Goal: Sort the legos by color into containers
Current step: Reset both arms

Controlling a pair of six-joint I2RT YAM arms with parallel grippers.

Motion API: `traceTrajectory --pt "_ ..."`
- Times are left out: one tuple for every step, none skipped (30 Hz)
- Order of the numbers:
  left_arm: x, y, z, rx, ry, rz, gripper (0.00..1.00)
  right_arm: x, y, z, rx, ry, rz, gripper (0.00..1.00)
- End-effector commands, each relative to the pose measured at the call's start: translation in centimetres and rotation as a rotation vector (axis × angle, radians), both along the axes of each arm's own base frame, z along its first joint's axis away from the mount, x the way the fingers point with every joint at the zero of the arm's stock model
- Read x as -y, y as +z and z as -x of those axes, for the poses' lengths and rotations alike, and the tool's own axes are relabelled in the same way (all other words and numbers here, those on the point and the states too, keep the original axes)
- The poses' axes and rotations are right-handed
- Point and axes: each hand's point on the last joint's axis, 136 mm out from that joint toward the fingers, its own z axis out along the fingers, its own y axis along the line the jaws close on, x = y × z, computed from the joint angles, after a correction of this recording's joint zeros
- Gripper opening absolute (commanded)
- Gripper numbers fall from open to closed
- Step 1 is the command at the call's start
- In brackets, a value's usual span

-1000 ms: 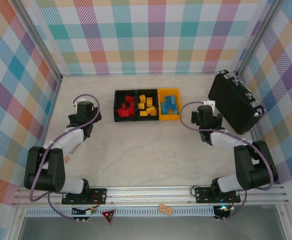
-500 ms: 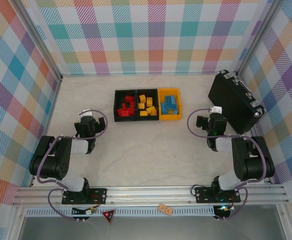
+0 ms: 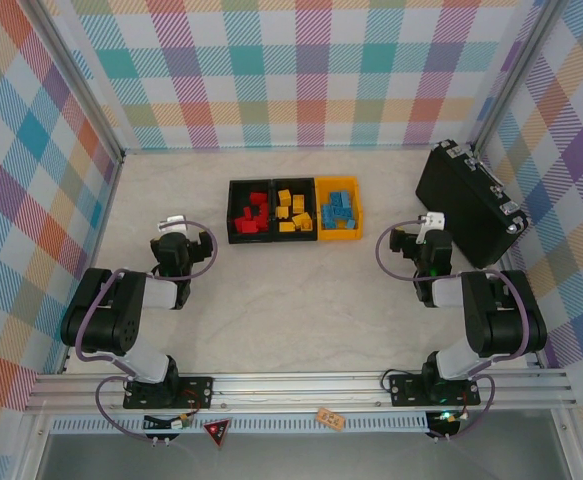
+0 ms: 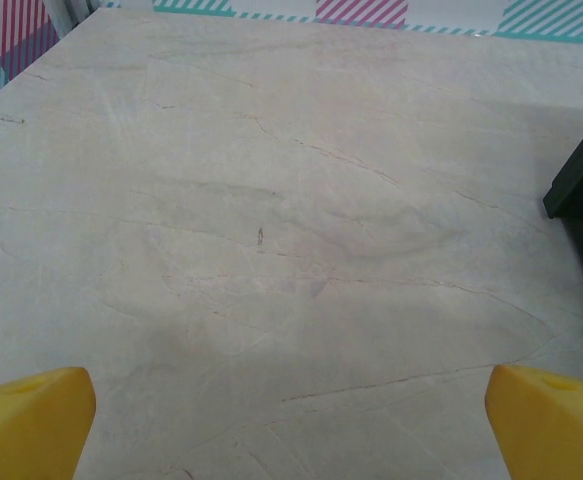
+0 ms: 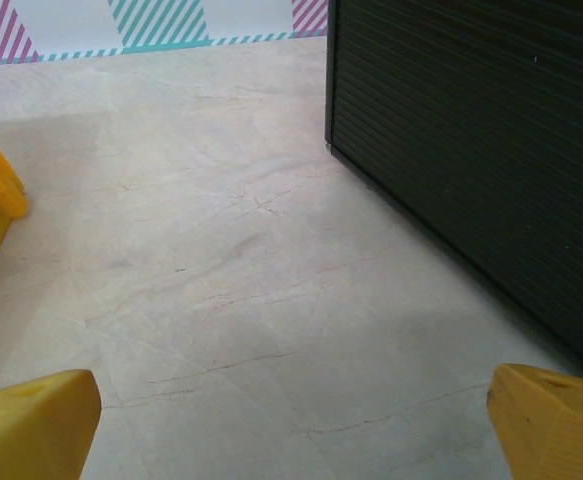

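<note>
Filling containers [image 3: 271, 238]: legos [image 3: 293, 211] (red, yellow, blue)

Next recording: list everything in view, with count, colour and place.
table: one, pale marble, floor of the plaid-walled cell
bins: three joined in a row, two black and one yellow-orange, back centre
red legos: several, left black bin
yellow legos: several, middle black bin
blue legos: several, yellow-orange bin
hard case: one, black, right of bins
tag: one, pale orange, front rail
left hand: yellow fingers, open, empty, left of bins
right hand: yellow fingers, open, empty, beside hard case
</note>
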Motion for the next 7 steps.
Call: traceTrajectory --pt "0.35 0.51 -0.17 0.028 -0.019 -0.005 0.99 -0.41 0.78 -0.52 0.034 0.017 -0.01 0.99" --pt "0.33 0.51 -0.17 0.028 -0.018 -0.004 1.0 -0.42 0.78 -0.54 0.033 0.018 -0.011 0.99" --pt "0.34 0.56 -0.2 0.029 -0.018 -0.005 0.99 -0.36 0.79 -0.55 0.033 0.017 -0.01 0.99" --pt "0.35 0.53 -0.15 0.029 -0.019 -0.005 1.0 -0.38 0.78 -0.52 0.034 0.017 -0.012 0.99" --pt "0.37 0.52 -0.16 0.028 -0.019 -0.005 1.0 -0.37 0.86 -0.48 0.038 0.017 -0.006 0.99" --pt "0.38 0.51 -0.14 0.029 -0.019 -0.005 1.0 -0.4 0.87 -0.44 0.041 0.018 -0.006 0.99" --pt "0.38 0.51 -0.14 0.029 -0.019 -0.005 1.0 -0.39 0.86 -0.4 0.04 0.018 -0.007 0.99"
